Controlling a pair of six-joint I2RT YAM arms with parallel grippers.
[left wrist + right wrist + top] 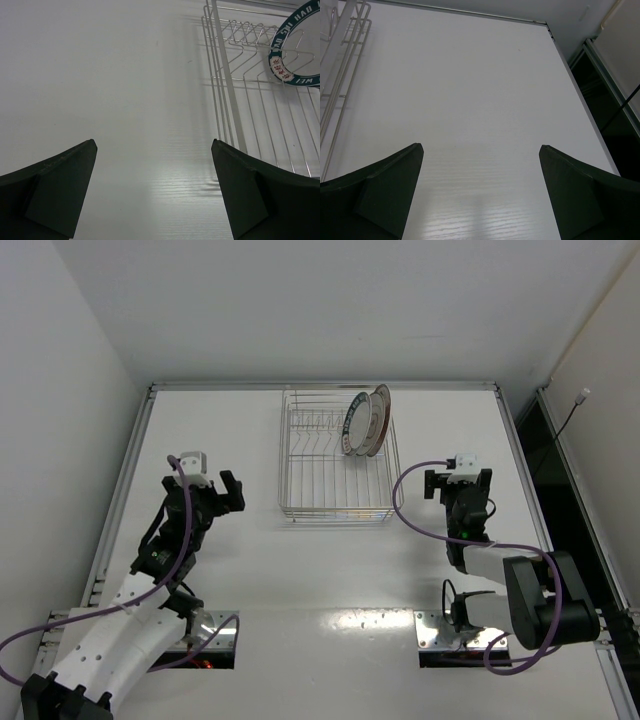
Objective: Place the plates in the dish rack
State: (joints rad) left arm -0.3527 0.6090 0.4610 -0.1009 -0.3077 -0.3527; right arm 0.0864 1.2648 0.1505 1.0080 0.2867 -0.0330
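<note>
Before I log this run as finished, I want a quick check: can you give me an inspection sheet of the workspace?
Surface: white table, no marks seen.
Job's things: plates stand upright in the far right corner of the dish rack; count unclear.
Clutter: nothing seen.
Grippers: left gripper and right gripper are open and empty, one on each side of the rack.
Cables: purple cables loop along both arms; black cable by the right wall.
Surroundings: white walls; dark gap right of the table.
</note>
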